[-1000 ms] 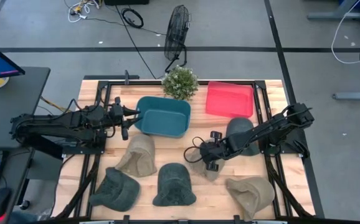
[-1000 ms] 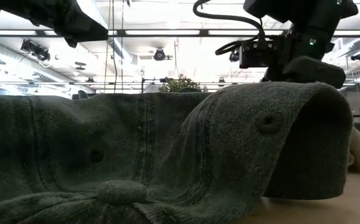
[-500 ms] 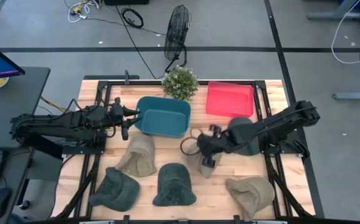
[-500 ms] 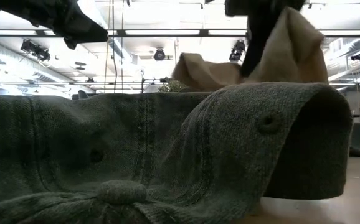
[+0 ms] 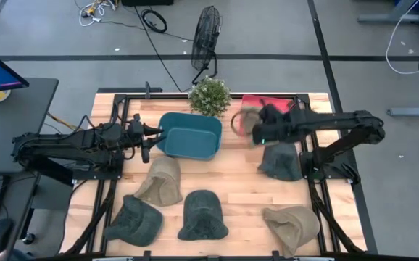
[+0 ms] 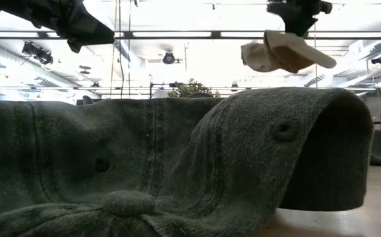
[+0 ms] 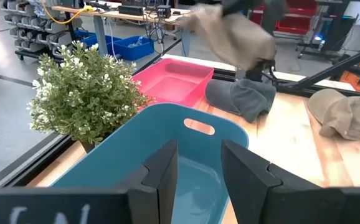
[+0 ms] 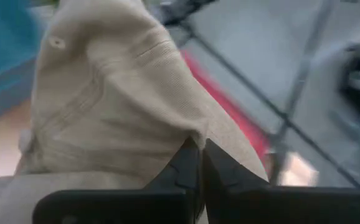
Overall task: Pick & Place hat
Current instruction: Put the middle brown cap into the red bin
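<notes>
Right pincer pinched shut on tan hat, which droops limp below it: soft, light, best held by bunched cloth. Left pincer open.

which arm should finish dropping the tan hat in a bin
Right. The right gripper is shut on the tan hat, lifted by the red bin. The left gripper is open and empty at the blue bin.

Plant between bin and tray
</notes>
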